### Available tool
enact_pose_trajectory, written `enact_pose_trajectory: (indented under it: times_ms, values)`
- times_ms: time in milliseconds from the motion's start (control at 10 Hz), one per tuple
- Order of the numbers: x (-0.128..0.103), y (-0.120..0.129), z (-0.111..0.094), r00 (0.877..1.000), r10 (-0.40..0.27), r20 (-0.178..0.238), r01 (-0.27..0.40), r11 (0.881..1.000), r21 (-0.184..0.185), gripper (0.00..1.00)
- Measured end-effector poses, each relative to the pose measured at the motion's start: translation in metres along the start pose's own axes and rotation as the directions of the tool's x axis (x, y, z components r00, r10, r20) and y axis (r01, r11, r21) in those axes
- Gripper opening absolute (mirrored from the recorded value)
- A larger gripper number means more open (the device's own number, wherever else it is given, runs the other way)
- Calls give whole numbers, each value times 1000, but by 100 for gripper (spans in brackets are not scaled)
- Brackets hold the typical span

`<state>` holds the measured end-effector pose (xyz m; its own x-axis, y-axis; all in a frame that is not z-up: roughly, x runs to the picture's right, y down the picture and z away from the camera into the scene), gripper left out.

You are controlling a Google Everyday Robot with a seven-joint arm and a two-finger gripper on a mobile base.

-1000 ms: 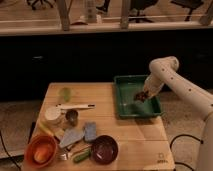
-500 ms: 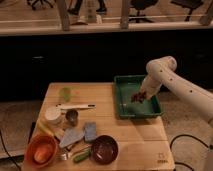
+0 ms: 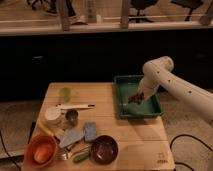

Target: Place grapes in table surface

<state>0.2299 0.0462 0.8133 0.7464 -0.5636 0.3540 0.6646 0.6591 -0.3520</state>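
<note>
While inside the green tray's rim, the pincer grips the grapes.

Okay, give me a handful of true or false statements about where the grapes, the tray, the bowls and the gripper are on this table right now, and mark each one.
1. The grapes are over the green tray, not on the table surface. True.
2. The gripper is above the orange bowl. False: it is at the grapes in the tray, on the far right side of the table.
3. The maroon bowl sits near the table's front edge. True.
4. The orange bowl is inside the green tray. False: it stands at the table's front left corner.
5. The green tray is on the table's left half. False: it is on the right.
</note>
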Motion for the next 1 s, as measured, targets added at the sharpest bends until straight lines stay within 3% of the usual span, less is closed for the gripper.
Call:
enact_pose_trajectory:
  times_ms: [200, 1000]
  values:
    - [-8, -3, -5, 1000, -29, 0, 29, 1000, 1, 4]
    - [-30, -10, -25, 991, -133, 0, 133, 991, 29, 4]
